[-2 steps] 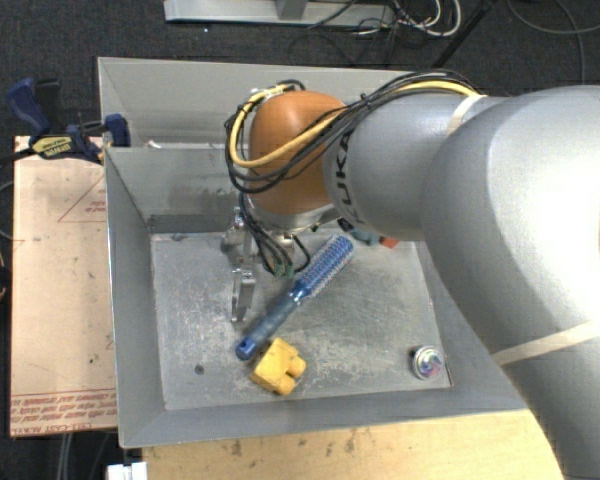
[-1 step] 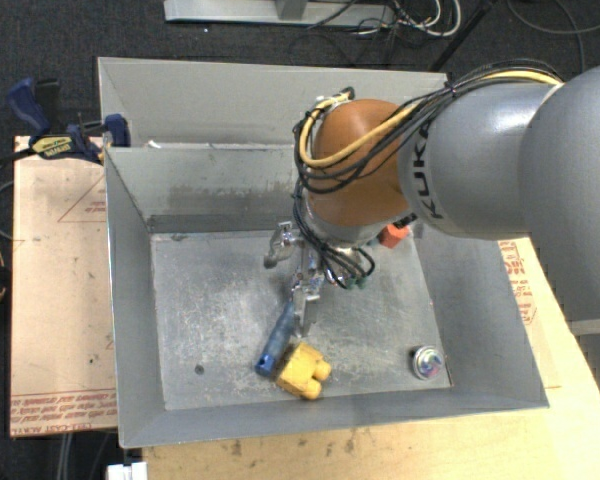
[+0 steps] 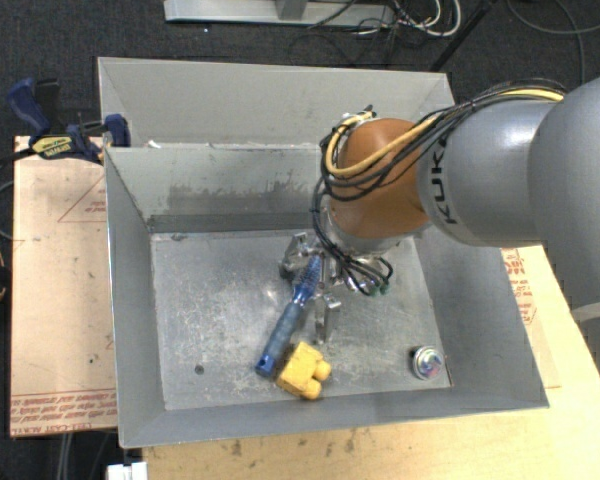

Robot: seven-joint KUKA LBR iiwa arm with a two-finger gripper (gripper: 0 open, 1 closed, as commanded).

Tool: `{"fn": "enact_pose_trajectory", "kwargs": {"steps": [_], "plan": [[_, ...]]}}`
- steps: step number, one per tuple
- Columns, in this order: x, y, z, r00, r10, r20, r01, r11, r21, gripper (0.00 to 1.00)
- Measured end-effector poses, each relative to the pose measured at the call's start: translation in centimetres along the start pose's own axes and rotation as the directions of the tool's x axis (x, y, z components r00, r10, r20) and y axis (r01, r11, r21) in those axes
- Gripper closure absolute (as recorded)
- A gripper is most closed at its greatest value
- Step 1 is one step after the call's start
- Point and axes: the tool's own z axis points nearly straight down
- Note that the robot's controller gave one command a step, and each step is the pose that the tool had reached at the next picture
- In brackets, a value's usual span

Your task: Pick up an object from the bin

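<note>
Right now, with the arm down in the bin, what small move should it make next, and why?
Probably a short, slow lift straight up. The gripper sits low at the upper end of the blue stick, whose lower end lies beside the yellow block; rising gently would show whether the stick comes along.

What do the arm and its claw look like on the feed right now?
The arm is a thick, rounded silver-grey tube with dark KUKA lettering on its side. Its wrist carries a smooth orange-brown domed cover, with yellow and black cables looping over it. Below it is the claw, small and of bare silvery metal, with thin dark and green wires beside it.
</note>
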Motion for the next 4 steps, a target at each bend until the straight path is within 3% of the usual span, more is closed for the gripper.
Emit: {"fn": "enact_pose_trajectory", "kwargs": {"steps": [1,2,3,4], "plan": [[-2.9,3.7,-2.8,0.982,-0.189,-0.008,0.189,0.982,0.001,0.00],[2.0,-0.6,-0.2,0.997,-0.081,0.008,0.081,0.997,0.001,0.00],[2.0,-0.7,-0.2,0.997,-0.080,0.007,0.080,0.997,0.004,1.00],[-0.1,0.4,-10.3,0.995,-0.101,-0.004,0.101,0.995,0.004,1.00]]}}
